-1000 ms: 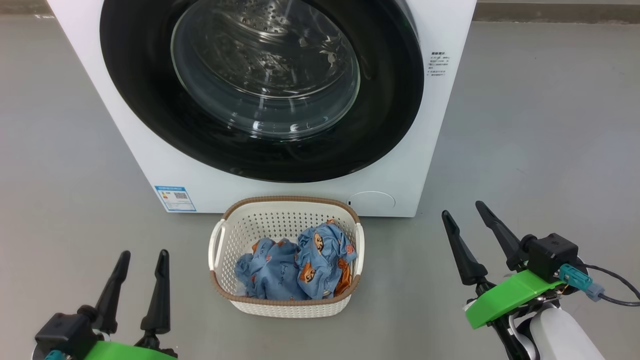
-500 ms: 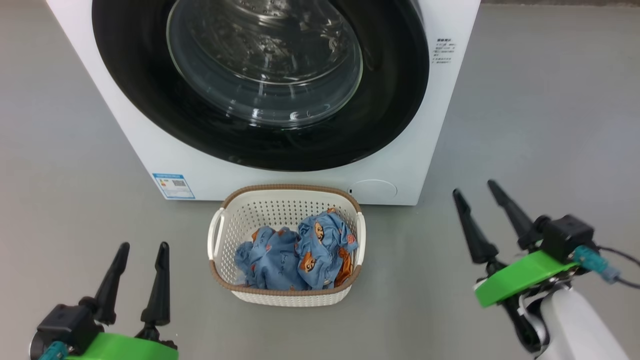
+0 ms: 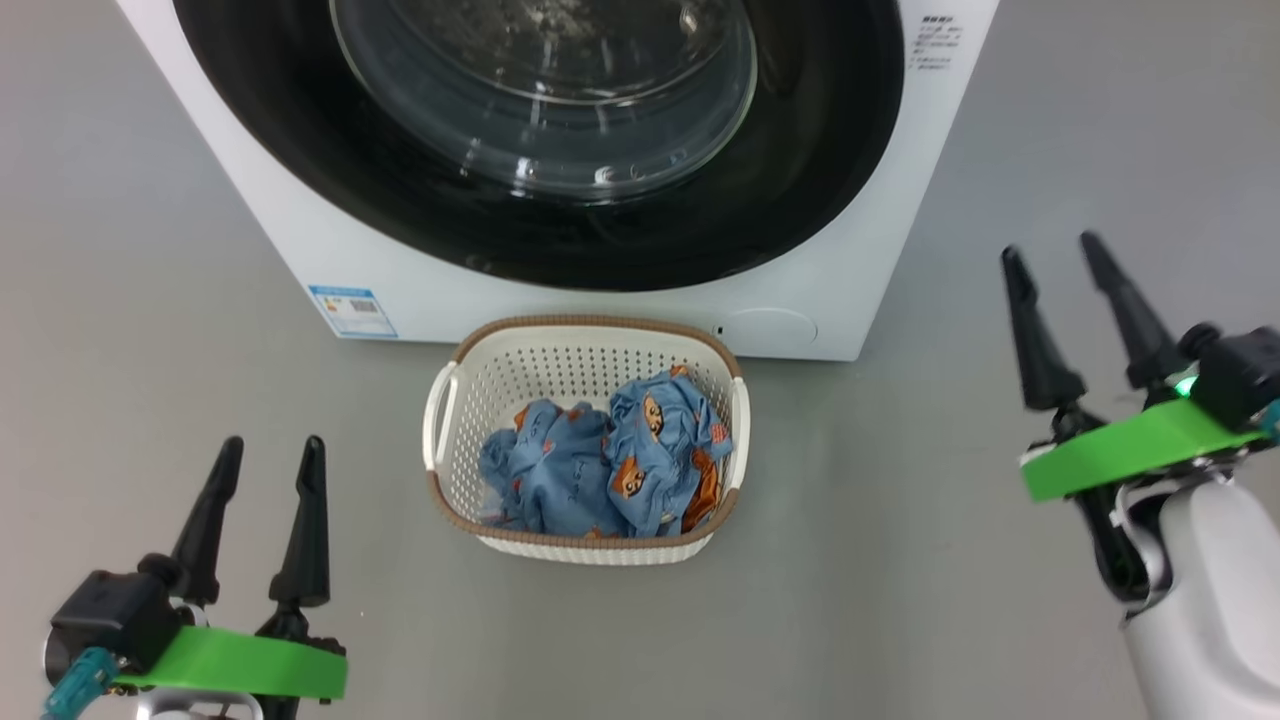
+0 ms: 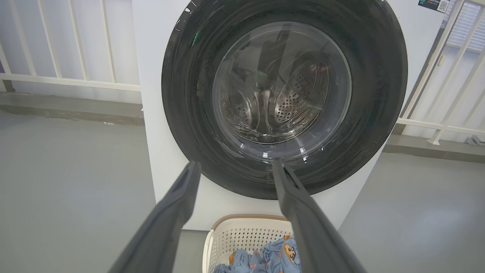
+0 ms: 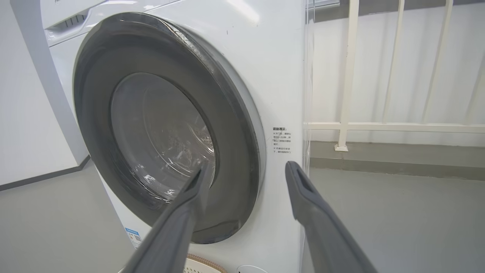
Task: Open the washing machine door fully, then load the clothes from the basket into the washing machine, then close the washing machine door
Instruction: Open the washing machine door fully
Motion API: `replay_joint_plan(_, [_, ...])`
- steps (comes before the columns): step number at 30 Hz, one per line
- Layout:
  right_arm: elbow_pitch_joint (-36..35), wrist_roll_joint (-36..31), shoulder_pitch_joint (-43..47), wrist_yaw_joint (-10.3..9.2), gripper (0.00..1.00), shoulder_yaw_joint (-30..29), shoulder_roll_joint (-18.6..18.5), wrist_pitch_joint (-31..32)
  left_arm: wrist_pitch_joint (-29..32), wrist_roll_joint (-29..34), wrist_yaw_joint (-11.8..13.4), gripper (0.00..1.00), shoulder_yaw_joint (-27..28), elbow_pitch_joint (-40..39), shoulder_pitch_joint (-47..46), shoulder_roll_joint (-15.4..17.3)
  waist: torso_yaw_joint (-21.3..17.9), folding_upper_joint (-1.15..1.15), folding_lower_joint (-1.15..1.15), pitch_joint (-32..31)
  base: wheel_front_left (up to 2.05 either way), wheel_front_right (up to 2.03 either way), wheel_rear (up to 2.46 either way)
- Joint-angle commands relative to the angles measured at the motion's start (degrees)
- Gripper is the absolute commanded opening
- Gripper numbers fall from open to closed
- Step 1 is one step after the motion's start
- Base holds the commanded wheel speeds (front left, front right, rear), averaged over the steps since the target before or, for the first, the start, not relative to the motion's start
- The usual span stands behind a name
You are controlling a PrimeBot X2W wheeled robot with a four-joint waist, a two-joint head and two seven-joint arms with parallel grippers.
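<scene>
The washing machine door (image 3: pixel 560 150) is shut, lying flush on the front of the washing machine (image 3: pixel 300 260), so the opening step has not begun and the move to come turns on which tool can reach the door's rim. The right tool (image 3: pixel 1049 245) is released, spread wide with nothing in it, and raised off to the machine's right flank. From it, the door lies ahead and to its left, and in the right wrist view the glossy black rim's nearer edge sits almost straight ahead of the tool. The left tool (image 3: pixel 273 442) is likewise spread and empty, held low above the floor (image 3: pixel 900 550), with the door well ahead of and above it; in the left wrist view it faces the glass bowl squarely. By that reading the right arm is the nearer one for the pull. The door is round, so it has no long axis to line up with, only an upright face turned toward the robot; where its catch or hinge sits I cannot tell. The basket (image 3: pixel 585 330) stands on the floor just before the machine, ahead and to the right of the left tool, with the clothes (image 3: pixel 610 465) heaped inside.
</scene>
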Motion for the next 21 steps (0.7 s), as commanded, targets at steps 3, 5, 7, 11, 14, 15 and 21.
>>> replay_joint_plan(3, [-1.9,1.3,-3.3,-0.06,1.00,-0.6,-0.3,-0.7,-0.5,0.3,-0.2,1.00,2.6,-1.8,-3.1,0.9,1.0,0.00,0.00,2.3,0.00,0.00,0.00])
replay_joint_plan(5, [-2.0,1.6,-4.0,-0.06,0.95,-0.9,-0.4,-0.7,-0.5,0.3,-0.2,1.00,2.7,-1.9,-3.4,0.9,1.1,0.00,0.00,2.8,0.00,0.00,0.00])
replay_joint_plan(7, [-1.9,2.1,-5.2,-0.06,0.15,-1.3,-0.5,-0.7,-0.5,0.0,-0.2,1.00,2.8,-2.1,-3.8,0.8,1.3,0.00,0.00,3.6,0.00,0.00,0.00])
replay_joint_plan(11, [-0.3,4.2,-7.6,-0.06,0.00,-2.1,-1.3,-0.7,-0.5,-0.6,-0.2,1.00,2.7,-2.7,-4.6,0.9,1.9,0.00,0.00,5.1,0.00,0.00,0.00])
replay_joint_plan(14, [1.3,6.3,-9.9,-0.06,0.00,-3.2,-2.0,-0.6,-0.5,-0.6,-0.2,1.00,2.6,-3.0,-4.9,1.0,2.3,0.00,0.00,6.2,0.00,0.00,0.00])
replay_joint_plan(15, [1.8,7.0,-10.8,-0.06,0.00,-3.3,-2.4,-0.3,-0.5,-0.6,-0.2,1.00,2.6,-3.1,-5.0,1.1,2.4,0.00,0.00,6.5,0.00,0.00,0.00])
replay_joint_plan(21, [6.1,16.9,-16.8,-0.06,0.00,-4.2,-4.0,3.8,-0.5,-0.6,-0.2,1.00,2.5,-3.3,-5.3,1.4,3.2,0.00,0.00,8.2,0.00,0.00,0.00])
